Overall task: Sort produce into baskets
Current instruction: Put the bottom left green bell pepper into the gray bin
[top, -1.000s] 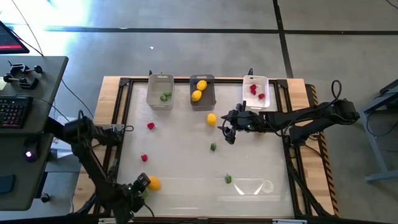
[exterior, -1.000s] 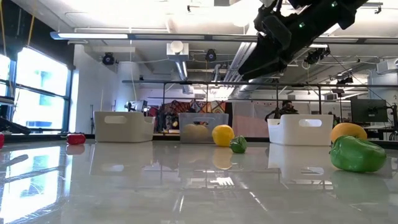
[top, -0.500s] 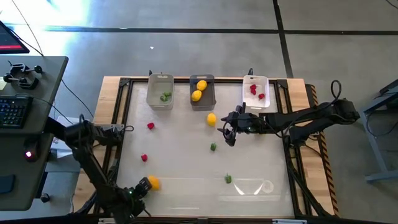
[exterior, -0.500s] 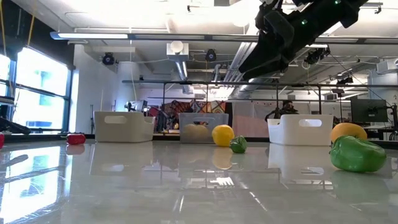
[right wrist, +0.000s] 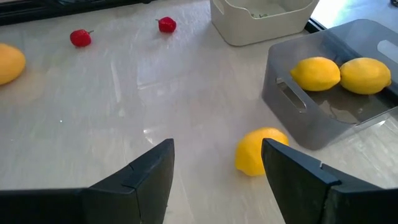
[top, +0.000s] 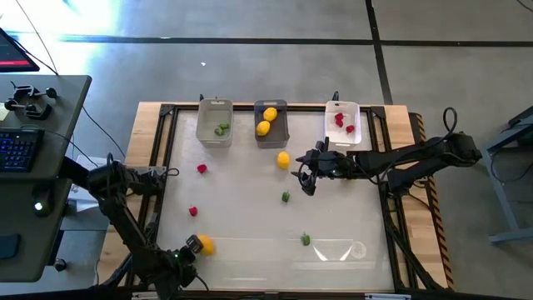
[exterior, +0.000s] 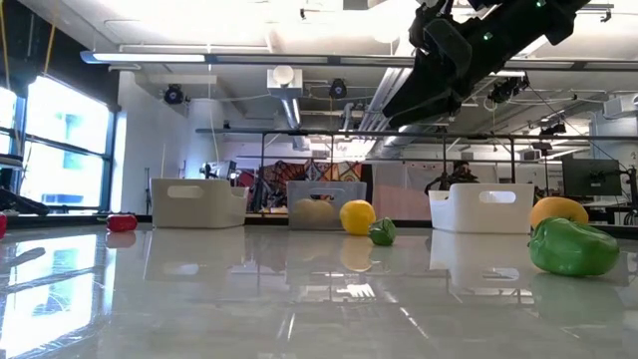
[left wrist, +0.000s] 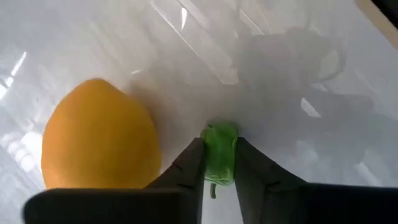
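Table [top: 250, 225]: left gripper [left wrist: 219, 163] pinches green bit [left wrist: 219, 152], half hidden.

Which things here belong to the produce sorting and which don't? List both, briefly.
Job: clear basket, grey basket, white basket, loose lemon, red berry, orange fruit, green bit in left pincer.
Lying about: keyboard, desk.

small green pepper at table centre [top: 250, 192], 3 baskets [top: 271, 123] along far edge, loose lemon [top: 283, 159] before them
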